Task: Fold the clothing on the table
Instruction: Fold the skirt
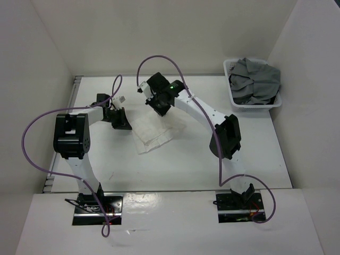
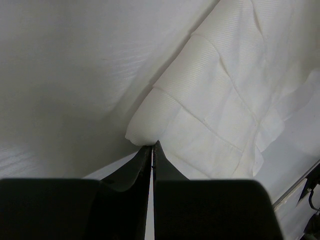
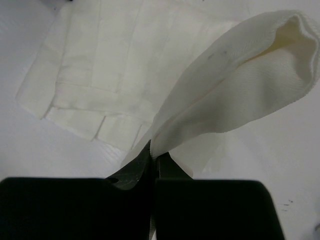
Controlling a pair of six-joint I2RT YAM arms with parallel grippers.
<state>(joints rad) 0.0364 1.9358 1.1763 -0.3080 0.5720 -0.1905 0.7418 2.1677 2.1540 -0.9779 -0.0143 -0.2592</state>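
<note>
The clothing (image 1: 154, 131) is a white pleated garment lying mid-table on the white table (image 1: 175, 170). My left gripper (image 1: 121, 122) is at the garment's left edge. In the left wrist view it (image 2: 152, 145) is shut, its tips pinching a rolled corner of the clothing (image 2: 210, 95). My right gripper (image 1: 160, 105) is over the garment's far edge. In the right wrist view it (image 3: 155, 151) is shut on a lifted fold of the clothing (image 3: 235, 85), which rises from the jaws while the rest (image 3: 95, 65) lies flat below.
A white plastic basket (image 1: 231, 100) holding grey clothes (image 1: 255, 79) stands at the back right corner. White walls close in the table on the left, back and right. Purple cables loop above both arms.
</note>
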